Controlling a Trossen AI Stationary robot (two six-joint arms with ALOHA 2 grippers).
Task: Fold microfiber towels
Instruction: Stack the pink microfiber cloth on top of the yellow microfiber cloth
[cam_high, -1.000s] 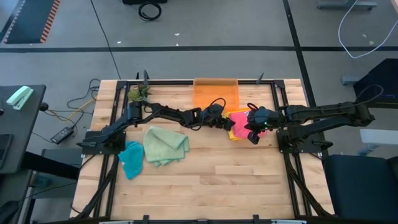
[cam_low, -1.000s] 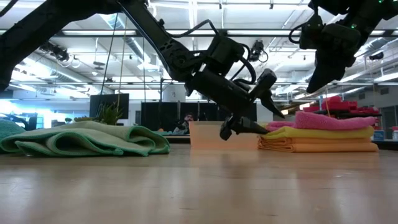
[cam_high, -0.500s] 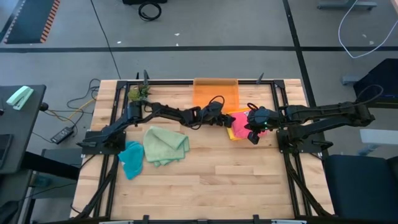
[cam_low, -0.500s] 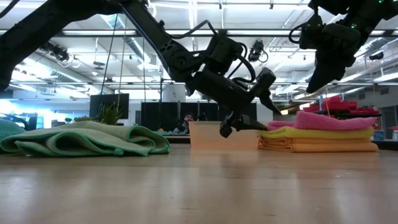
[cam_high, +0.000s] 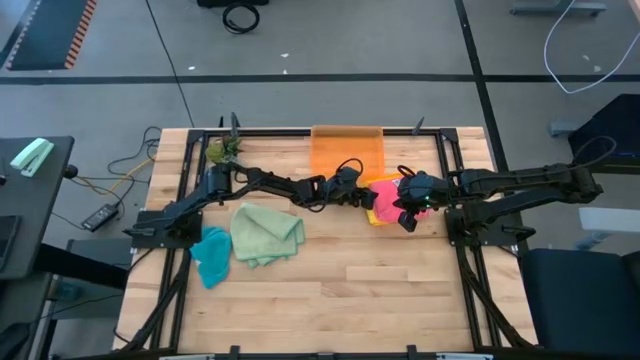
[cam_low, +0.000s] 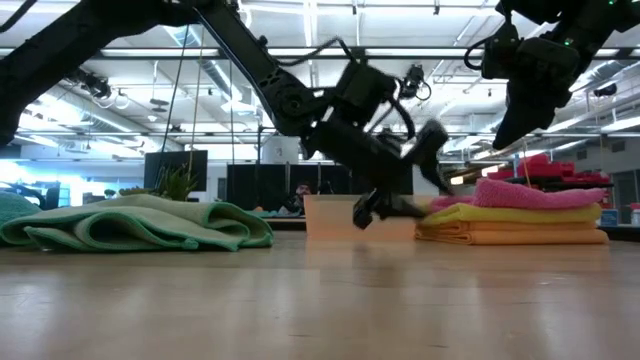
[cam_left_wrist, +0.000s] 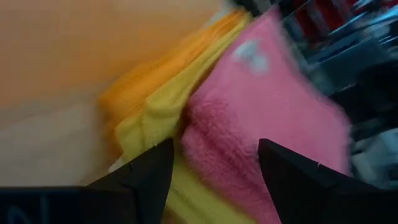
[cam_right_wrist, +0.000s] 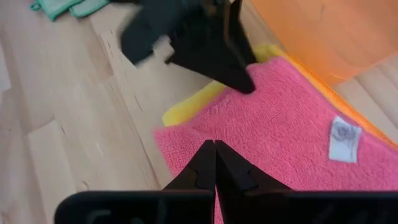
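Table: wooden top; all towels lay on it, bin at its far edge.
Bin: rigid translucent orange, just behind the stack; not part of the folding.
Green towel: lay loosely bunched on the left half, unfolded; judged the next piece needing work. Soft and limp, it would likely sag from any single hold, so two corners along one hem look the better purchase.
Teal towel: crumpled, touching the green one's left edge.
Stack: pink towel on top, yellow towel beneath, orange towel at the bottom, lying flat and folded right of centre. Pile looked plush and light; judged easy to drag askew, not fragile.
Tag: small, white, on the pink towel's top face.
Left gripper: jaws spread wide, holding nothing, at the stack's left edge facing the pink and yellow layers.
Right gripper: fingers clenched together, empty, hanging over the pink towel, clear of it in the low view.
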